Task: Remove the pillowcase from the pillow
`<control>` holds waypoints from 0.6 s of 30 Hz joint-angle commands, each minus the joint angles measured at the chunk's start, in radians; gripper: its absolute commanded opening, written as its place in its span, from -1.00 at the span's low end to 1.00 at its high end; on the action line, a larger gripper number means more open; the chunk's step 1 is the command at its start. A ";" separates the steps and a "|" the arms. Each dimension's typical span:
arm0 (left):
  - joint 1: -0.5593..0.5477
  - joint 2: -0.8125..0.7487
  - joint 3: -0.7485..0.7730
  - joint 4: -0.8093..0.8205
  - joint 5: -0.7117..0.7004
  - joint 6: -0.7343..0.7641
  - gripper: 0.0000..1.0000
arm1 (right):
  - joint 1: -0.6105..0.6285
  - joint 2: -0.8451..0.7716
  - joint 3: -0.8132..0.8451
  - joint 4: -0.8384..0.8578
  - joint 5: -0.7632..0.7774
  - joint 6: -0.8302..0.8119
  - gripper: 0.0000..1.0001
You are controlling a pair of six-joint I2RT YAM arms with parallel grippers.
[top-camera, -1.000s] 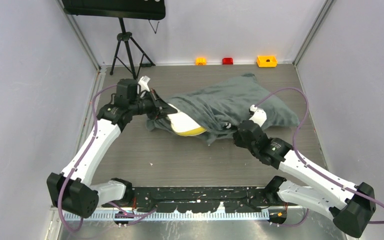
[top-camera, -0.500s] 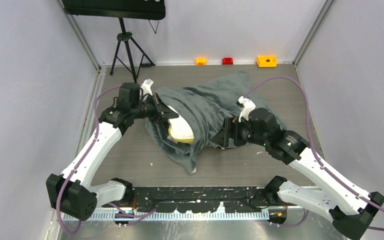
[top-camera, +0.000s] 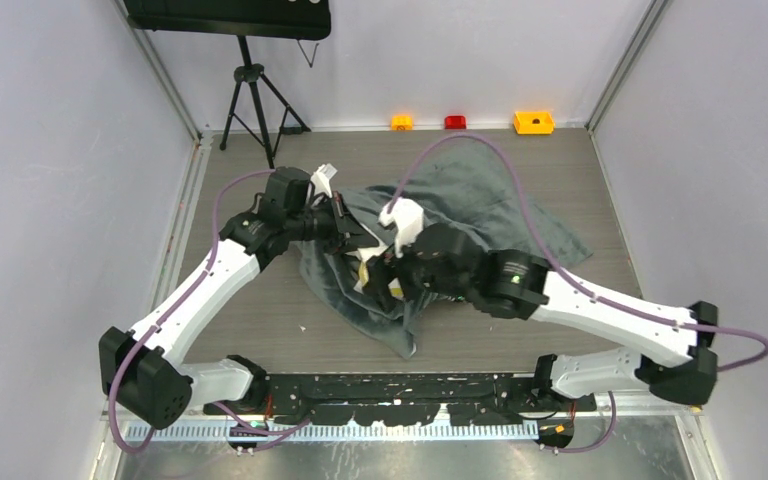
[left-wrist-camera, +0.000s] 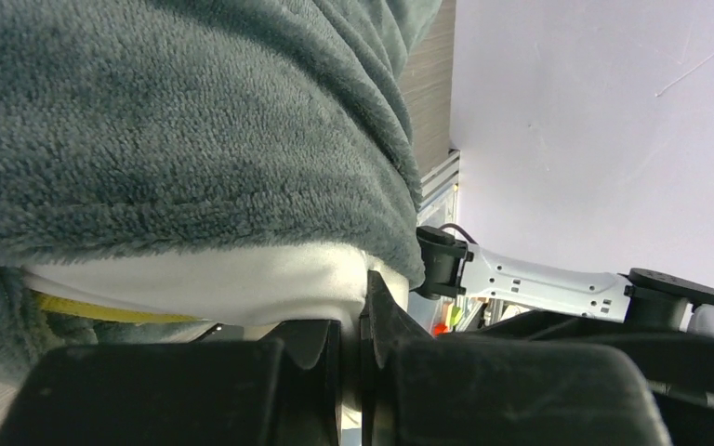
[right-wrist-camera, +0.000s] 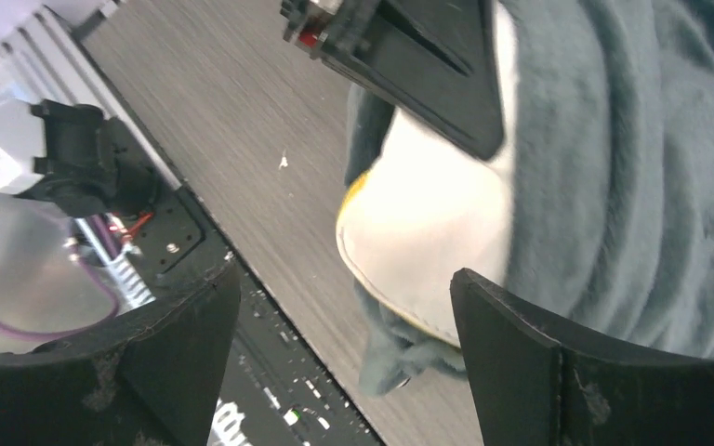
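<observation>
I'd call this early: only one corner of the pillow [right-wrist-camera: 428,214] pokes out of the pillowcase [top-camera: 480,190], mid-table; the rest is inside. My left gripper [left-wrist-camera: 358,330] pinches that white corner, fingers pressed together. My right gripper [right-wrist-camera: 344,279] hovers spread just beside it. From above, both wrists hide the opening.
</observation>
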 commanded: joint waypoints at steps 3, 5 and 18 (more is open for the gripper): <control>-0.017 -0.015 0.072 0.109 0.021 -0.002 -1.00 | 0.088 0.149 0.101 0.005 0.305 -0.136 0.75; -0.018 -0.019 0.071 0.109 0.020 -0.006 -1.00 | 0.094 0.177 0.096 0.011 0.359 -0.143 0.75; -0.017 -0.053 0.074 0.083 0.005 -0.005 -1.00 | 0.093 0.223 -0.020 0.100 0.646 -0.065 -0.25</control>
